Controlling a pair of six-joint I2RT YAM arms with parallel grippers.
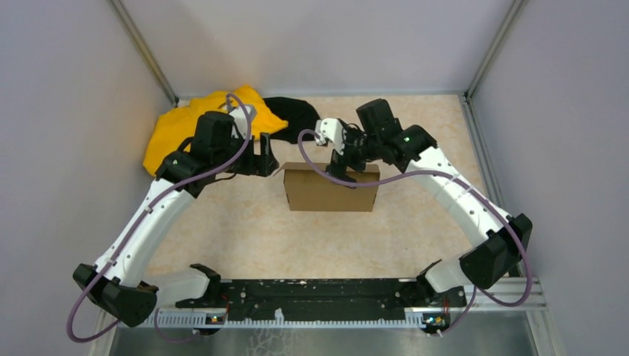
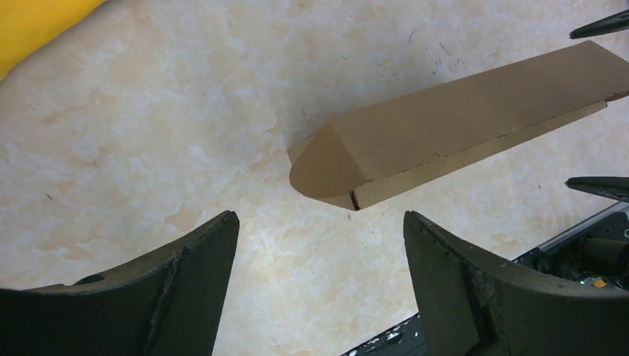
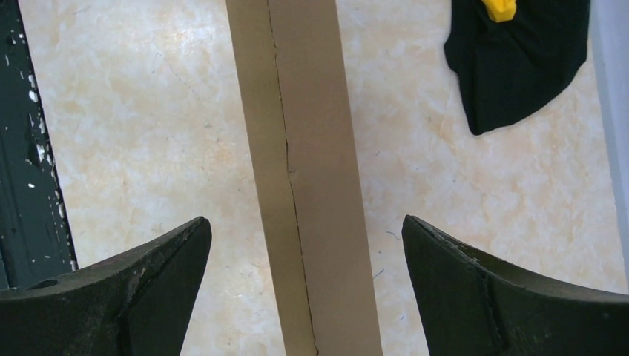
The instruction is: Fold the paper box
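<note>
From where I stand, the paper box (image 1: 331,190) already looks like a box and not a flat sheet: a shallow brown cardboard form resting on the marbled desk (image 1: 237,230) near the middle, a little toward the far side, between the 2 arms. The left wrist view shows its broad face, a narrow side and a rounded flap sticking out from the near end. A small gap shows at that flap's lower corner, and it is not tucked home. Looking down from the right wrist, I see a long seam running along the narrow cardboard strip, closed but visible as a thin line. The left end effector (image 1: 265,158) hangs just off the box's left end with its fingers (image 2: 185,289) spread wide and nothing between them but bare desk. The right end effector (image 1: 343,169) sits above the box's far edge, its fingers (image 3: 475,289) also spread wide on either side of the strip, and I see no contact with the cardboard. Neither one is gripping anything. The yellow cloth (image 1: 185,126) and the black cloth (image 1: 297,113) lie bunched at the far left, apart from the box. My reading is that the folding is nearly done. What may be left is seating that end flap, pressing the seam, or simply drawing both arms away.
</note>
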